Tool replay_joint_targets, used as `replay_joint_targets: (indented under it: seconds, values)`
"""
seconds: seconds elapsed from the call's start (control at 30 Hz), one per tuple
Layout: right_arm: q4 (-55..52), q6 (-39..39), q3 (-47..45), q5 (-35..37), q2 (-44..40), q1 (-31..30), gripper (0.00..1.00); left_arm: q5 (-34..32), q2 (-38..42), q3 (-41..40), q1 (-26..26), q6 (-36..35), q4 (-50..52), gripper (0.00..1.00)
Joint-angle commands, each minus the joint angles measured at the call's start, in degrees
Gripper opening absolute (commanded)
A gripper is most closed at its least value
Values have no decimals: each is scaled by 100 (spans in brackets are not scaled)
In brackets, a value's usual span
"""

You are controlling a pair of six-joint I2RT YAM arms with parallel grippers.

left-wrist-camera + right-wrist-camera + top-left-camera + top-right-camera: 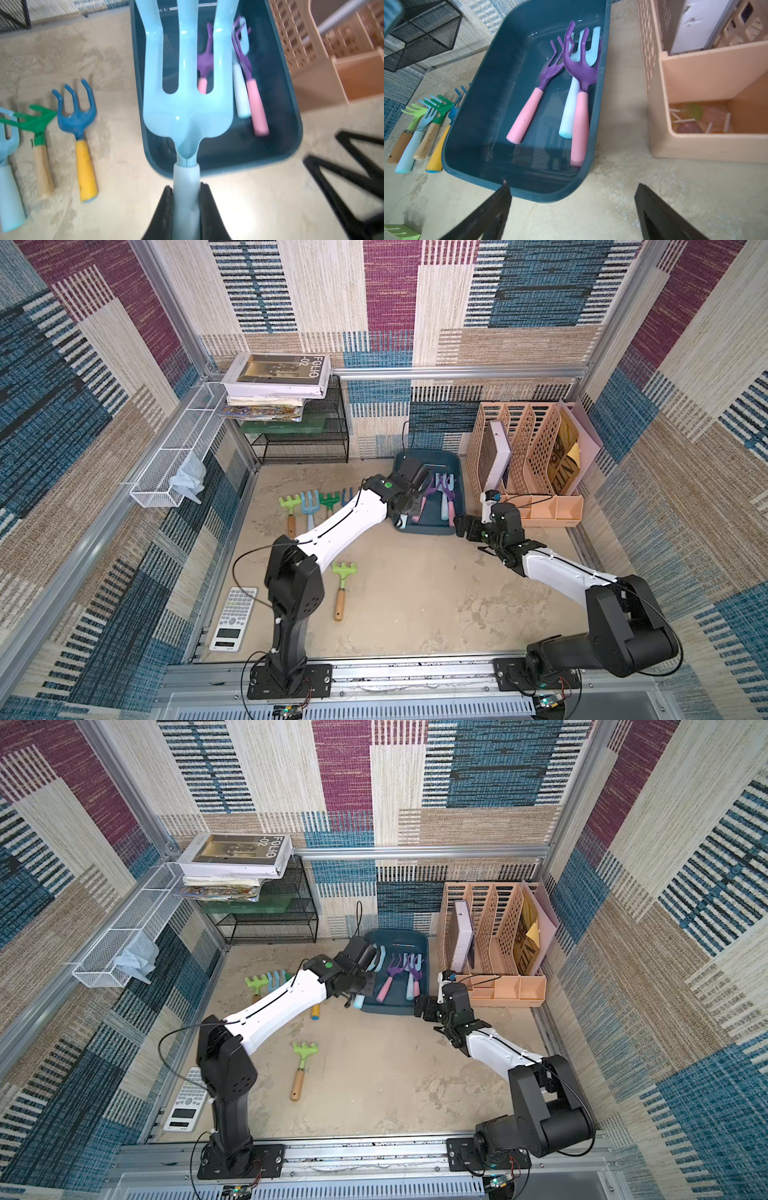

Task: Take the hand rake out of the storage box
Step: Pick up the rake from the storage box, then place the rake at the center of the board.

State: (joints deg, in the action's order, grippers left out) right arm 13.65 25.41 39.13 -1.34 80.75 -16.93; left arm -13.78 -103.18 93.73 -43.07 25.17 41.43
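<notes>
Left of the storage box: row of tools; a low swing could knock them.
Over the box's left side: left gripper clamped on the hand rake handle, head above the box.
Risk: tines may snag the rim coming out.
Box's right side: three other tools, clearest from the right wrist.
Beside the box's near right corner: right gripper spread wide, empty.
Clamp: shown plainly by the left wrist view only.

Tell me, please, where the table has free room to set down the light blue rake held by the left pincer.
The widest bare patch lies in front of the storage box, between the lone green rake and the right arm. Crowded: the row of rakes left of the box.
</notes>
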Motion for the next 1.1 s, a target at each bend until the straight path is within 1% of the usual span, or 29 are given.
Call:
replay_joint_targets:
  seconds: [0.0, 0.1, 0.17, 0.27, 0.33, 0.4, 0.47, 0.57, 0.67, 0.87, 1.07]
  values:
    - [155, 43, -22, -71, -33, -10, 96, -355, 1246, -1722, -282, 754, -763, 0]
    - [250, 76, -62, -124, -20, -44, 95, -802, 2506, -3156, -699, 1246, -842, 0]
    - [269, 78, -44, -122, 48, -72, 96, -766, 3148, -3998, -960, 1522, -959, 0]
    - [237, 82, 12, -2, 157, -76, 96, -580, 3545, -4969, -1090, 2026, -1225, 0]
    - [138, 57, 50, 63, 165, -68, 96, -463, 3619, -5453, -1116, 2342, -1479, 0]
    - [85, 43, 69, 99, 110, -76, 96, -281, 3617, -5814, -1116, 2467, -1932, 0]
    - [98, 43, 35, 107, 47, -82, 96, -197, 3455, -5858, -1116, 2521, -2078, 0]
    - [103, 43, 31, 91, 24, -107, 96, -218, 3122, -5679, -1114, 2546, -1909, 0]
    - [100, 43, 51, 83, 55, -133, 96, -119, 3047, -5760, -1111, 2638, -2069, 0]
    - [94, 34, 75, 99, 99, -177, 96, -283, 2946, -5665, -1129, 2918, -1605, 1]
    - [37, 24, 100, 170, 109, -208, 96, -263, 2620, -5652, -1158, 3053, -1575, 4]
